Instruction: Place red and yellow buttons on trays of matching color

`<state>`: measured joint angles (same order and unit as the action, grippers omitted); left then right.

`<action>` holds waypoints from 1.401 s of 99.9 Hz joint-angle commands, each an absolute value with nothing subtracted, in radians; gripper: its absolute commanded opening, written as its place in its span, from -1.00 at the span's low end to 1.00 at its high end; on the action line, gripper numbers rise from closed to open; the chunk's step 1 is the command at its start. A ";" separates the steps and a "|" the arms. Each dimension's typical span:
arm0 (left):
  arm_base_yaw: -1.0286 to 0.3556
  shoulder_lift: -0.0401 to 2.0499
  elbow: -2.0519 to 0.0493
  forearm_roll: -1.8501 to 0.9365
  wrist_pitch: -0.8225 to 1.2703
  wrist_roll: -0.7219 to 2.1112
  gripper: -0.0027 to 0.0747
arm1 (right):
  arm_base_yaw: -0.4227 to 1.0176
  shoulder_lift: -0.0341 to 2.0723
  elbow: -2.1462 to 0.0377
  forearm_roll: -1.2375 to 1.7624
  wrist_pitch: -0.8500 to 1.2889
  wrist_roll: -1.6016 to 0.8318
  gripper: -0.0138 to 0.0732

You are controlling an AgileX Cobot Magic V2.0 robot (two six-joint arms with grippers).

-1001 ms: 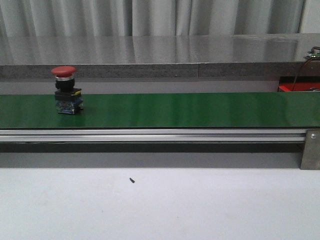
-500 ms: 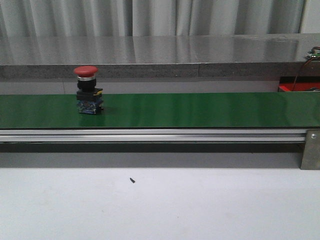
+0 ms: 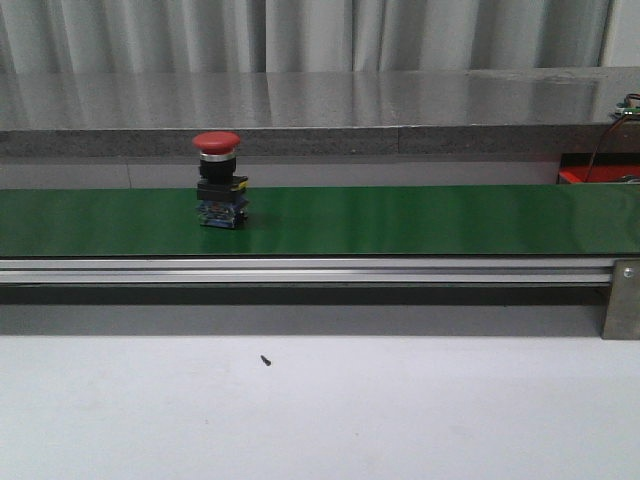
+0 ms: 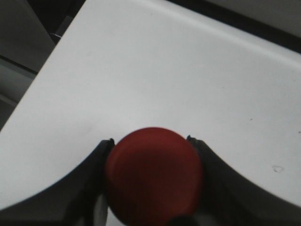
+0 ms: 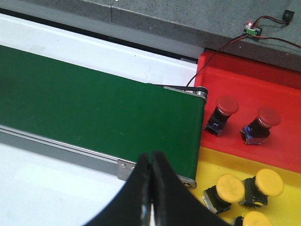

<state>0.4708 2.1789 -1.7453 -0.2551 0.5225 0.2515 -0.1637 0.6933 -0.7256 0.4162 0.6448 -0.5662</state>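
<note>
Right now my left gripper (image 4: pixel 153 181) clamps one red button (image 4: pixel 154 175) over the white table (image 4: pixel 155 70), while my empty, closed right gripper (image 5: pixel 151 175) waits near the belt's (image 3: pixel 420 220) tray end for the upright red button on the belt (image 3: pixel 220 182).

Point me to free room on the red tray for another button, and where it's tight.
Red tray: bare along the far side behind the two red buttons, and toward the belt-side corner by the roller. Tight: between those two buttons, and the yellow tray, where three yellow buttons cluster. The right claw hangs shut over the belt end.
</note>
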 commanded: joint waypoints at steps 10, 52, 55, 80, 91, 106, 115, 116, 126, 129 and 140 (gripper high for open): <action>0.466 2.010 -1.777 -0.299 0.558 0.244 -0.66 | -0.164 0.690 -0.750 0.433 0.585 -0.575 -0.90; 0.414 1.721 -1.455 -0.328 0.563 0.252 -0.66 | -0.164 0.690 -0.750 0.433 0.585 -0.575 -0.90; 0.404 1.700 -1.435 -0.328 0.552 0.254 -0.66 | -0.164 0.690 -0.750 0.433 0.585 -0.575 -0.90; 0.276 1.625 -1.332 -0.331 0.531 0.278 -0.66 | -0.164 0.690 -0.750 0.433 0.585 -0.575 -0.90; 0.215 1.625 -1.330 -0.331 0.555 0.278 -0.66 | -0.164 0.690 -0.750 0.433 0.585 -0.575 -0.90; 0.155 1.625 -1.330 -0.331 0.535 0.278 -0.66 | -0.164 0.690 -0.750 0.433 0.585 -0.575 -0.90; 0.136 1.629 -1.328 -0.334 0.535 0.276 -0.66 | -0.164 0.690 -0.750 0.433 0.585 -0.575 -0.90; 0.136 1.629 -1.328 -0.334 0.535 0.276 -0.66 | -0.164 0.690 -0.750 0.433 0.585 -0.575 -0.90; 0.134 1.629 -1.303 -0.353 0.526 0.276 -0.66 | -0.164 0.690 -0.750 0.433 0.585 -0.575 -0.90; 0.134 1.629 -1.292 -0.352 0.520 0.276 -0.66 | -0.164 0.690 -0.750 0.433 0.585 -0.575 -0.90; 0.134 1.629 -1.234 -0.352 0.481 0.276 -0.66 | -0.164 0.690 -0.750 0.433 0.585 -0.575 -0.90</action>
